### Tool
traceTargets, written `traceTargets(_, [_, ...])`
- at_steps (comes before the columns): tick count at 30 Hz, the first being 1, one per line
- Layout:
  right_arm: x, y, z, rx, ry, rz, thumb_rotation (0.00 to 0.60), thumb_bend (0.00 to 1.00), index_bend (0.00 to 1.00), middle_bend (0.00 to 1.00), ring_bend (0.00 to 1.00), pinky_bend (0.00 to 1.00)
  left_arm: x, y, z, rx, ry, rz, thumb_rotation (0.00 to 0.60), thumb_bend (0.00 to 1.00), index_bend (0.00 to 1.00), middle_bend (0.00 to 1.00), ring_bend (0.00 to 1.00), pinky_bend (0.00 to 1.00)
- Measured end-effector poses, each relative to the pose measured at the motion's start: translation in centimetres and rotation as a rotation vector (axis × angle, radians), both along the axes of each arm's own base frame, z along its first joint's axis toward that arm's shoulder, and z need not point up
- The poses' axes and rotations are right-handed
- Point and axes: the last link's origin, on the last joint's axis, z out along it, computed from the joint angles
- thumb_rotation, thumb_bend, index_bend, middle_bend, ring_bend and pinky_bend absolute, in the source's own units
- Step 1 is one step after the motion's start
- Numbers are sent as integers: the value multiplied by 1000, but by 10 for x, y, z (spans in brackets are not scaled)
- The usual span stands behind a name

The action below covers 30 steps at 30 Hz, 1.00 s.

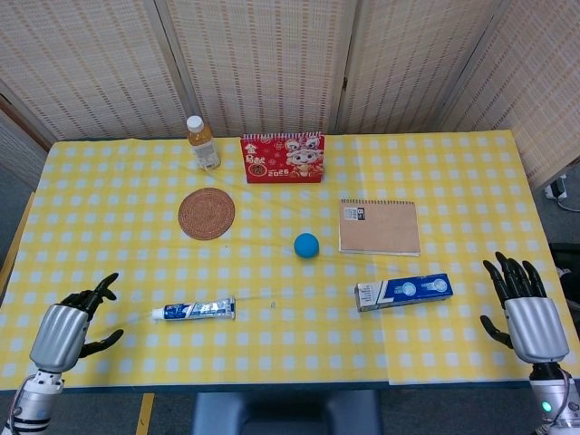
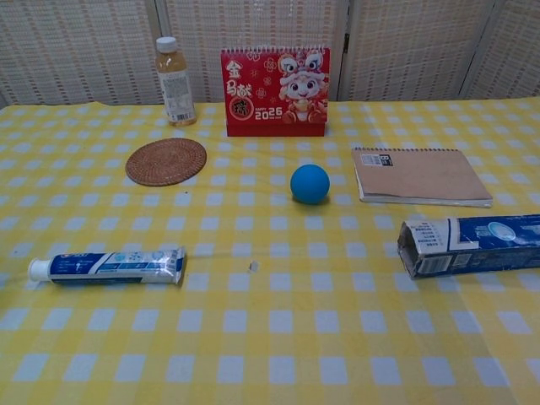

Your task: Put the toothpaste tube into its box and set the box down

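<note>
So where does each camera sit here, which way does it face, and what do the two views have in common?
Head view: high above the near table edge, looking steeply down on the whole table; left hand and right hand show at the bottom corners, both open and empty.
Chest view: low, near the table's front edge, facing across it toward the screens; no part of the robot shows.
Shared: tube, box, ball, notebook, coaster, bottle, calendar.

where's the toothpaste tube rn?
The toothpaste tube lies flat on the table's front-left area in the head view, cap pointing left, just ahead of the left hand and below the woven coaster; neither hand touches it.
</note>
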Motion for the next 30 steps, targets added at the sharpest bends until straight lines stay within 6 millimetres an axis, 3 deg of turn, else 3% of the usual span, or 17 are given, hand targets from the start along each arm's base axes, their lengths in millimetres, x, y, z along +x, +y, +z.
traceTargets(11, [2, -3, -6, 19, 6, 4, 600, 292, 0, 0, 0, 0, 41, 15, -51, -130, 38, 10, 600, 177, 502, 1000, 1000, 1000])
traceTargets(18, [1, -4, -5, 18, 6, -5, 600, 291, 0, 0, 0, 0, 67, 23, -89, -249, 20, 54, 600, 204, 473, 1000, 1000, 1000])
traceTargets(24, [-1, -4, -3, 7, 7, -12, 600, 292, 0, 0, 0, 0, 81, 36, -108, -298, 13, 61, 600, 260, 430, 1000, 1000, 1000])
traceTargets(30, [-2, -5, -3, 4, 15, -22, 600, 292, 0, 0, 0, 0, 81, 50, -119, -305, 53, 81, 600, 263, 404, 1000, 1000, 1000])
